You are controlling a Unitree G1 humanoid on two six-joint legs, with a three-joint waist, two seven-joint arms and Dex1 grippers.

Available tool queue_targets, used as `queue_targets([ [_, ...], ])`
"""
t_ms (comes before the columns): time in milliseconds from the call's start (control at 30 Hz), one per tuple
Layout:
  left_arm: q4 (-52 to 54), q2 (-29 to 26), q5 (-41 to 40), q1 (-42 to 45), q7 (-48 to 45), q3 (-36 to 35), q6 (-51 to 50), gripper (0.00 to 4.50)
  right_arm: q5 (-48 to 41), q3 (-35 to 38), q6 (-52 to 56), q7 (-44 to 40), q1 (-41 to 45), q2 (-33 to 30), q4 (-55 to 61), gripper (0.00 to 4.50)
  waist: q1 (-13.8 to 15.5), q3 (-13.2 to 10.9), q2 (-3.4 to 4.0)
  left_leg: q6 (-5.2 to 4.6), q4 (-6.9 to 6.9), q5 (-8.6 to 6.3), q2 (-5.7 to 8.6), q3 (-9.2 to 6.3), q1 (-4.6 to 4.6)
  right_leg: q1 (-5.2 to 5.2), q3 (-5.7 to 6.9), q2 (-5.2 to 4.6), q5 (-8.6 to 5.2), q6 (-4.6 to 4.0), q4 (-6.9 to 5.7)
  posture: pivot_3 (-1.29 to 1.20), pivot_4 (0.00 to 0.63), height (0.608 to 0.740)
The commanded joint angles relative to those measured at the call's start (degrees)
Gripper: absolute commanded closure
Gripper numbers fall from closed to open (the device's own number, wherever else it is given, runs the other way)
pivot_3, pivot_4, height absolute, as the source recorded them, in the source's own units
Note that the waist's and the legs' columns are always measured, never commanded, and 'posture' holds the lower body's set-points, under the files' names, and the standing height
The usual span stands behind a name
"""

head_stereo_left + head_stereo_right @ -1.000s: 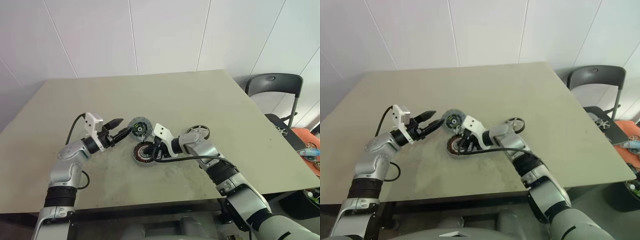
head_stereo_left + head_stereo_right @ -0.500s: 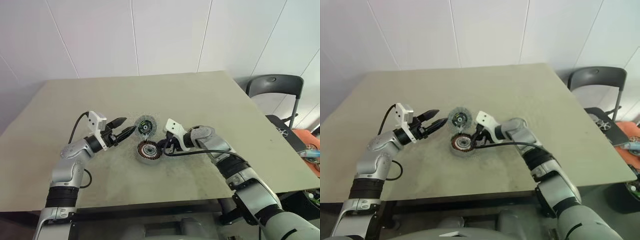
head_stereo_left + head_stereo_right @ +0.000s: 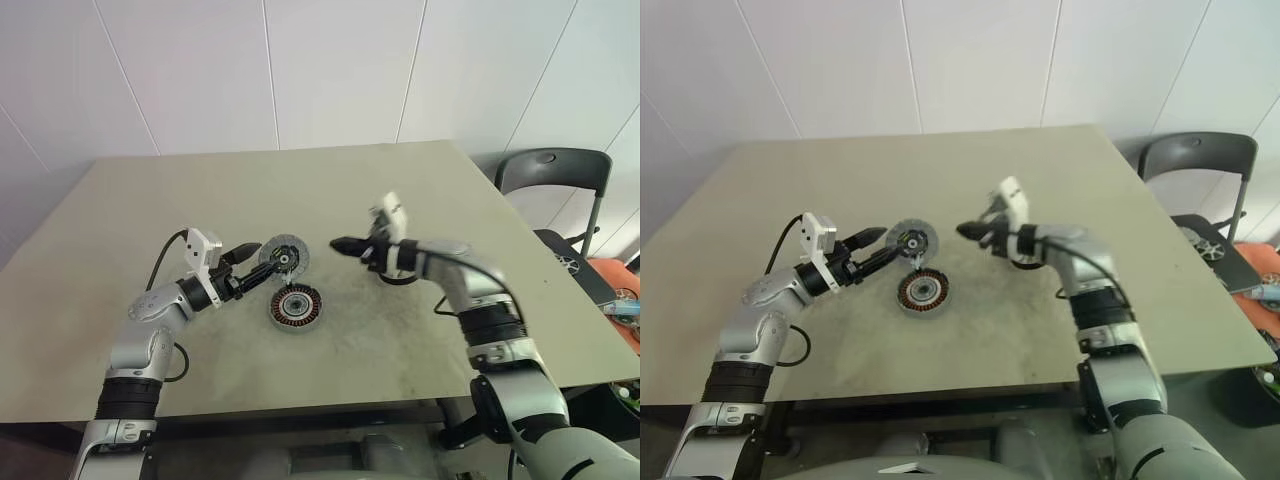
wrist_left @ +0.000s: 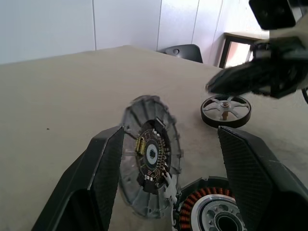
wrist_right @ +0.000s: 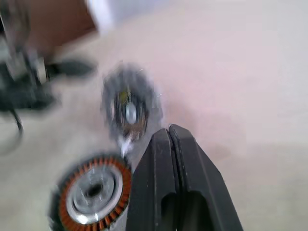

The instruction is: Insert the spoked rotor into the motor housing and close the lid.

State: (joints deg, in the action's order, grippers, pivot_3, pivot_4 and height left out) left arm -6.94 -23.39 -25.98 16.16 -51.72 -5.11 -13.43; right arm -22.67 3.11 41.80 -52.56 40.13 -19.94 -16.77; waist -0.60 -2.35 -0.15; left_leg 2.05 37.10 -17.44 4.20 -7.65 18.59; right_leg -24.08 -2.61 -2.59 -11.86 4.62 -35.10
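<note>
The motor housing [image 3: 296,307] lies flat on the table with its copper windings facing up. Just behind it the lid [image 3: 284,257] stands tilted on its edge, circuit side toward my left gripper [image 3: 260,263]. That gripper is open; in the left wrist view the lid [image 4: 151,159] stands between its fingers with a gap only on the right side. My right gripper [image 3: 338,243] is shut on nothing and hangs above the table, right of the lid. The spoked rotor [image 4: 225,109] lies flat further right, beneath the right arm. The right wrist view looks down on the housing [image 5: 94,192] and lid [image 5: 127,110].
The beige table [image 3: 200,190] has open surface all around the parts. A dark chair [image 3: 550,170] stands beyond the table's right edge, with orange clutter [image 3: 615,285] on the floor near it.
My right gripper, still shut, has lifted away from the motor housing and swung up and to the right, leaving the housing uncovered. The left gripper has stayed by the lid.
</note>
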Motion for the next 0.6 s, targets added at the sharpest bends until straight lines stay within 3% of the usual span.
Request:
queue_targets([
  [33, 1.2, -0.2, -0.3, 0.4, -1.7, 0.7, 0.7, 1.2, -5.9, 7.3, 5.8, 1.6, -0.4, -4.5, 6.8, 3.89, 0.0, 0.0, 0.0, -0.01, -0.01, 0.0, 0.0, 0.0, 0.0, 0.0, 0.0, 0.0, -0.02, 0.04, 0.01, 0.0, 0.0, 0.74],
  [200, -1.6, 0.2, 0.5, 1.6, -3.3, 1.7, 2.0, 1.2, -2.9, 11.8, 8.8, 6.5, -3.0, -16.1, 2.3, 2.17, 0.1, 0.0, -0.04, -0.05, 0.02, -0.03, 0.02, 0.16, -0.02, 0.1, 0.01, -0.01, -0.12, 0.15, 0.13, 0.0, 0.0, 0.74],
  [367, -3.8, 0.8, 0.8, 2.9, -4.7, 2.4, 2.8, 1.2, -4.4, 16.0, 18.8, 11.9, -3.6, -18.5, -7.4, 0.47, -0.3, -0.1, -0.16, -0.1, 0.01, -0.05, -0.06, 0.55, -0.15, 0.17, -0.15, 0.06, -0.21, -0.01, 0.12, 0.0, 0.0, 0.74],
  [600, -2.9, -0.1, 0.5, 2.1, -6.5, 2.1, 2.5, 1.2, -7.4, 18.9, 22.2, 15.4, -3.9, -10.9, -11.8, 0.47, -0.4, -0.2, -0.14, -0.18, 0.03, -0.09, -0.1, 0.79, -0.2, 0.26, -0.36, 0.13, -0.17, 0.08, 0.1, 0.0, 0.0, 0.74],
])
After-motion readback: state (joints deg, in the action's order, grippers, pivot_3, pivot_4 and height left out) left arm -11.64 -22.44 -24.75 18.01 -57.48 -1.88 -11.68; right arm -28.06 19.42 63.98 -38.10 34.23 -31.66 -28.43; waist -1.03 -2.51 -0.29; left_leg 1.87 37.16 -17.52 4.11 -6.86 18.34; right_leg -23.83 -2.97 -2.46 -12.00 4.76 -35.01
